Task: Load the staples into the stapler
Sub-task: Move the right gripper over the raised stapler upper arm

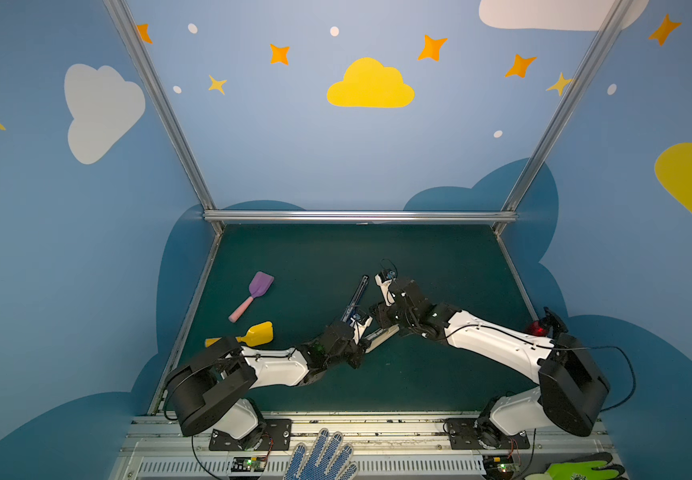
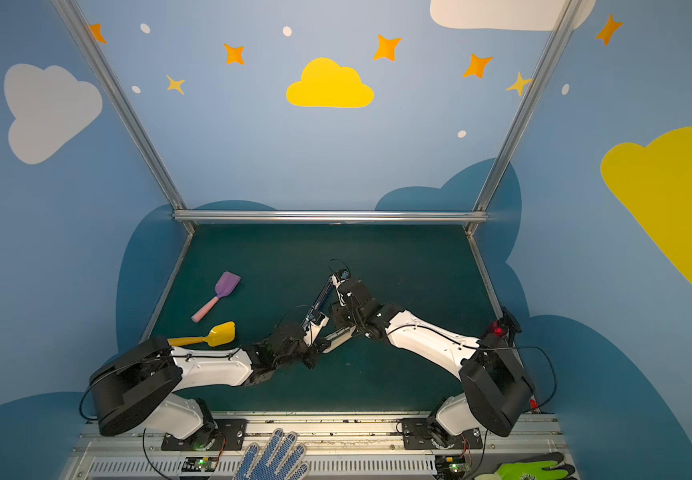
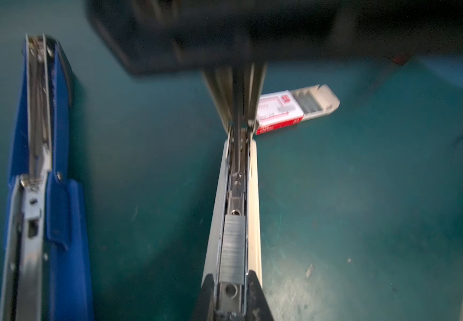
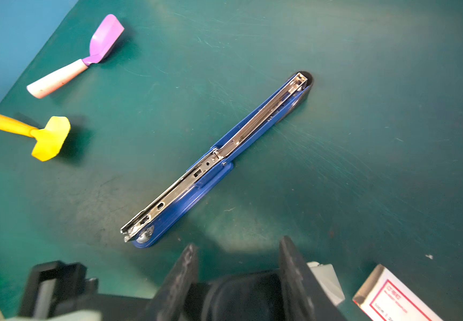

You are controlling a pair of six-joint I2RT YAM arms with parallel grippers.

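— Blue-dotted glove (image 1: 322, 453) on the front rail, closest to the lens. Mat (image 4: 363, 139) is beyond it. Want gripper status?
— Yes. Left first.
— My left gripper (image 3: 231, 278) is pinching one end of the beige stapler (image 3: 238, 194), opened out. Strip of staples (image 3: 231, 247) sits in its channel.
— Right?
— Right gripper (image 4: 238, 244) is holding the stapler's other end.
— Staple box?
— Staple box (image 3: 279, 112) flat on the mat just past the beige stapler, tray (image 3: 319, 101) slid partway out. I can't see the box from the top. Blue stapler (image 4: 216, 161) lies opened flat beside, not touching. Purple shovel (image 4: 97, 47) and yellow shovel (image 4: 44, 136) well apart from it.
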